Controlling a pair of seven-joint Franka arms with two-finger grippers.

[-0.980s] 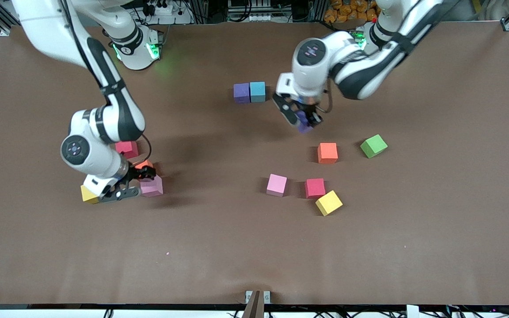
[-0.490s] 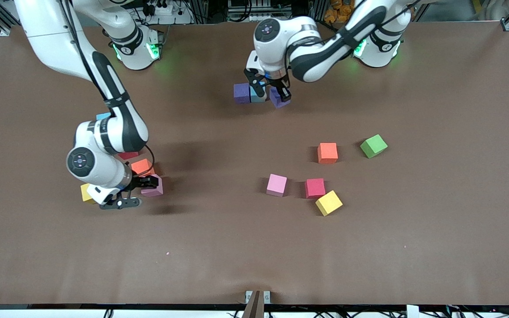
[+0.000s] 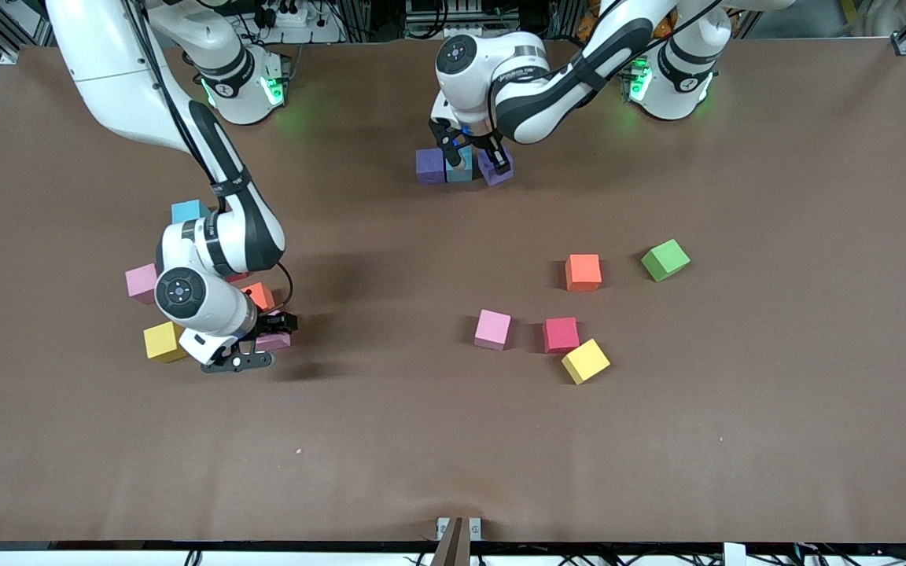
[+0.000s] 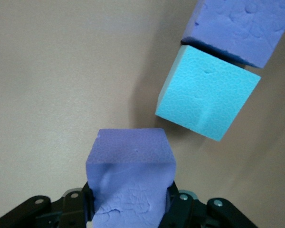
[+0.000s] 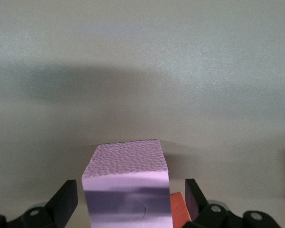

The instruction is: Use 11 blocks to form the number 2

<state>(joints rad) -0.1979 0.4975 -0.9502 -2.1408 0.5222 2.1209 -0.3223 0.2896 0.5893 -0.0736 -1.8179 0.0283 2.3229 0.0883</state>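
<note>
My left gripper [image 3: 480, 159] is shut on a purple block [image 3: 495, 167], held low beside a sky blue block [image 3: 459, 170] that touches another purple block [image 3: 429, 166]. In the left wrist view the held purple block [image 4: 130, 175] fills the jaws of the left gripper [image 4: 130, 209]. A narrow gap separates it from the sky blue block [image 4: 206, 97]. My right gripper [image 3: 264, 342] is open, its fingers [image 5: 66, 199] on either side of a pink block [image 5: 126, 185] on the table. An orange block [image 3: 259, 295] lies just beside that pink block [image 3: 274, 340].
Near the right arm lie a yellow block [image 3: 163, 341], a pink block [image 3: 141, 281] and a sky blue block [image 3: 188, 211]. Toward the left arm's end lie orange [image 3: 583, 272], pink [image 3: 492, 328], red [image 3: 560, 334] and yellow [image 3: 585, 361] blocks and a green cube [image 3: 664, 259].
My left gripper carried the purple block from near the orange block to beside the sky blue and purple pair and lowered it. The right arm shifted slightly, staying open round the pink block.
</note>
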